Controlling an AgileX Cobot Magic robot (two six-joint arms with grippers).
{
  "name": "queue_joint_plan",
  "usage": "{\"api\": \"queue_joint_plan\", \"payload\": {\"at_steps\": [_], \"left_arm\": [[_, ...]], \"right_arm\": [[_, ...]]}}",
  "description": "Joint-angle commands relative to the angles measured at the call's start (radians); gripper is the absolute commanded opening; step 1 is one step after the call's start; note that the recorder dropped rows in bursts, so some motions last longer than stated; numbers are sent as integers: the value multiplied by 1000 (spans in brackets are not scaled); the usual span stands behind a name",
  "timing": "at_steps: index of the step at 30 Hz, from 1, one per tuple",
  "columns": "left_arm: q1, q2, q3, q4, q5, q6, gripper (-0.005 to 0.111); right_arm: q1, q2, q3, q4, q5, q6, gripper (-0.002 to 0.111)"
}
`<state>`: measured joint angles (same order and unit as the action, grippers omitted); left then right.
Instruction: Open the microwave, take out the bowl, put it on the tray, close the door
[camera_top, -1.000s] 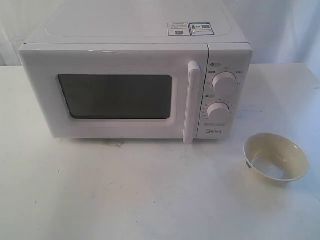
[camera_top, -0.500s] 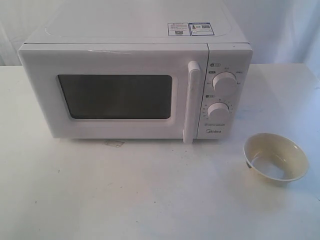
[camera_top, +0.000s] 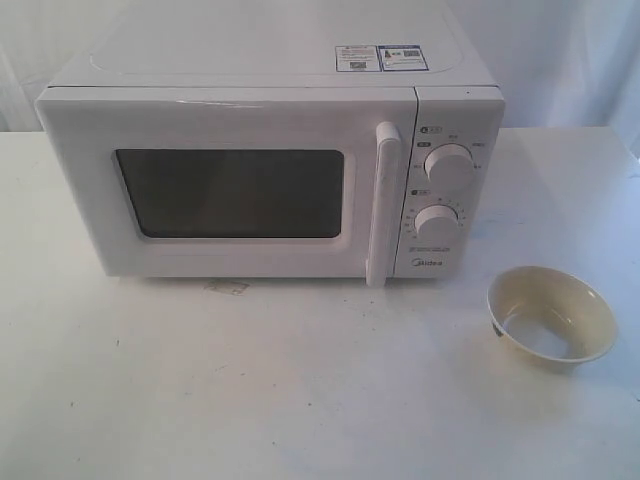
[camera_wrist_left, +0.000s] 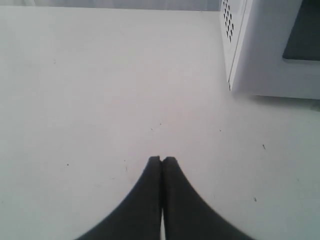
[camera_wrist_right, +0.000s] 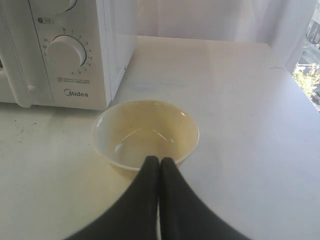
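Cream bowl (camera_top: 551, 318) is sitting on the tabletop (camera_top: 300, 400) near the microwave's (camera_top: 250, 60) dial side, and the door (camera_top: 240, 190) is closed. The left pincer (camera_wrist_left: 161, 160) and right pincer (camera_wrist_right: 159, 160) are hovering pinched together, holding nothing. The task is seemingly wrapping up, yet no tray is showing, and the arms coming to rest is likely what comes next.

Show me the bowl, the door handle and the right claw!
bowl (camera_top: 550, 322), exterior view, its inside.
door handle (camera_top: 384, 205), exterior view, middle of the bar.
right claw (camera_wrist_right: 159, 161), right wrist view, between its shut tips.

The microwave (camera_top: 250, 110) has a smooth white shell with a soft sheen — its window (camera_top: 230, 193) is dark and glossy. The bowl (camera_top: 551, 318) is glossy cream, catching highlights inside. The table (camera_top: 300, 400) is matt white, faintly speckled. The left gripper (camera_wrist_left: 161, 159) and right gripper (camera_wrist_right: 159, 159) look matt black.
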<state>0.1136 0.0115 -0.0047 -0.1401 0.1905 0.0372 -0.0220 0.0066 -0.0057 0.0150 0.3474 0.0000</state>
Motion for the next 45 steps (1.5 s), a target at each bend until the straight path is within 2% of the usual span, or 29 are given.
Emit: {"api": "queue_joint_plan", "payload": {"at_steps": [1,6,13,45], "left_arm": [[3,-11,5,-5,30,-37,0],[-1,-11,5,-4,30,-48,0],[-70,-11,5,6,32,-48,0],[-70,-11,5,14,13,-44,0]], "right_arm": [[-7,-7,6,-9,-1,0,0],[-7,-7,6,-9,-1,0,0],[-7,-7,6,-9,-1,0,0],[-7,-7,6,-9,-1,0,0]]}}
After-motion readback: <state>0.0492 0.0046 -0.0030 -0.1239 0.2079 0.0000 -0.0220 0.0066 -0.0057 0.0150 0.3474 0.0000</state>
